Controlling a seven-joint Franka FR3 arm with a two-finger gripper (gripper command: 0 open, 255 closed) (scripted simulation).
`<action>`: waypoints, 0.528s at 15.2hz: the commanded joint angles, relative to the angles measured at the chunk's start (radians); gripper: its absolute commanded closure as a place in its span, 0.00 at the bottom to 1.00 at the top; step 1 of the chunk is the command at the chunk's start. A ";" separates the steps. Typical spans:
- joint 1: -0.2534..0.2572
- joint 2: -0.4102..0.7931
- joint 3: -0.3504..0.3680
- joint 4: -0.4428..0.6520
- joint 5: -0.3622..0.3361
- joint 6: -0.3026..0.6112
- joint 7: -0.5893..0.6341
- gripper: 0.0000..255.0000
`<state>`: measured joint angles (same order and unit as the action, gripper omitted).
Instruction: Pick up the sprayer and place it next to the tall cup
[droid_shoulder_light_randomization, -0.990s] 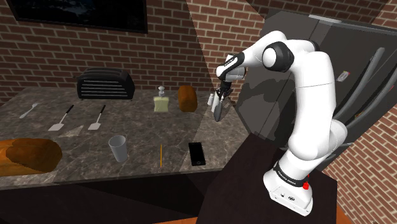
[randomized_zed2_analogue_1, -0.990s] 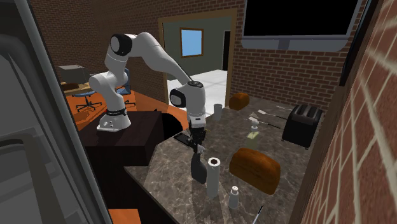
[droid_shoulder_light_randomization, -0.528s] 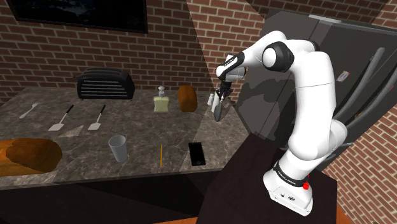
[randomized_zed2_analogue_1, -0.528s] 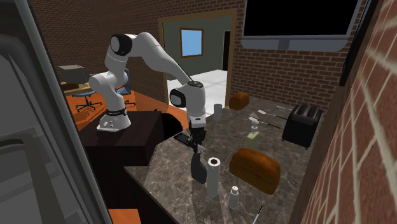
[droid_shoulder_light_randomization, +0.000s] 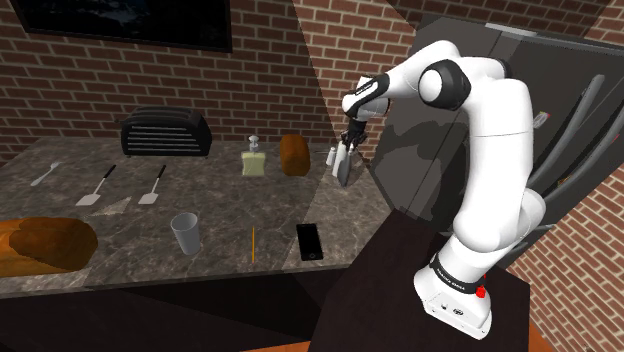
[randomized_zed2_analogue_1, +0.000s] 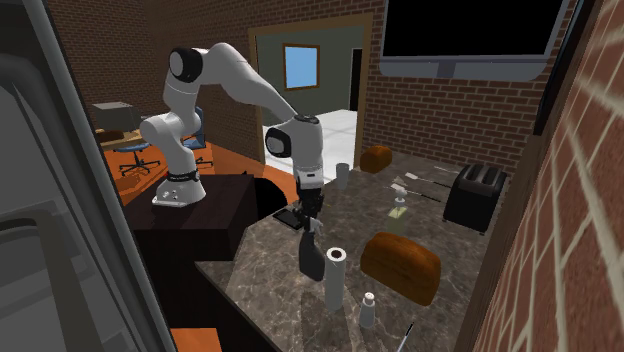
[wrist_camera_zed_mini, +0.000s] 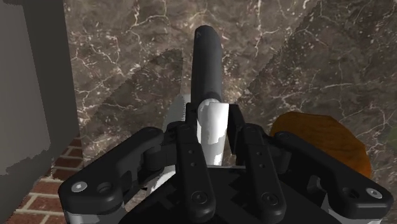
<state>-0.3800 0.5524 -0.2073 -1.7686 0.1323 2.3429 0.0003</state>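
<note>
1. Up since the earlier frame: the arm (droid_shoulder_light_randomization: 492, 130) is raised, and the jaws and the sprayer (droid_shoulder_light_randomization: 345, 168) sit higher. Nothing else on the table (droid_shoulder_light_randomization: 220, 205) has shifted.
2. The jaws are clamped on the sprayer's white head. The wrist view shows one black finger (wrist_camera_zed_mini: 191, 159) on each side of the head, and the dark body points away from them towards the marbled top.
3. One sprayer: it hangs upright under the jaws at the table end by the dark fridge (droid_shoulder_light_randomization: 410, 175), and its base looks just clear of the top.
4. Just beside the sprayer stands one white open-topped cylinder (randomized_zed2_analogue_1: 335, 285), with one small shaker (randomized_zed2_analogue_1: 368, 312) near that.
5. One tall cup (droid_shoulder_light_randomization: 185, 233): grey and upright, near the table's front edge, well apart from the sprayer.
6. Two brown loaves: one small loaf (droid_shoulder_light_randomization: 293, 153) close to the sprayer and one big loaf (droid_shoulder_light_randomization: 45, 245) at the shoulder view's left.
7. Two spatulas (droid_shoulder_light_randomization: 98, 188) (droid_shoulder_light_randomization: 153, 187) lie side by side, with one spoon (droid_shoulder_light_randomization: 45, 175) further left.
8. One black toaster (droid_shoulder_light_randomization: 165, 132) stands at the back by the brick wall.
9. One soap bottle (droid_shoulder_light_randomization: 254, 160) stands between the toaster and the small loaf.
10. One black phone (droid_shoulder_light_randomization: 310, 241) lies flat near the front edge, with one thin pencil (droid_shoulder_light_randomization: 253, 243) just beside it.
11. One stand (droid_shoulder_light_randomization: 400, 275) carries the arm.
</note>
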 joint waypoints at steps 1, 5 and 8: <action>0.003 -0.016 -0.003 0.005 -0.004 -0.020 0.004 1.00; 0.006 -0.047 -0.008 0.013 -0.013 -0.060 0.009 1.00; 0.009 -0.070 -0.012 0.022 -0.019 -0.091 0.012 1.00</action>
<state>-0.3717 0.4916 -0.2177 -1.7489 0.1156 2.2634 0.0116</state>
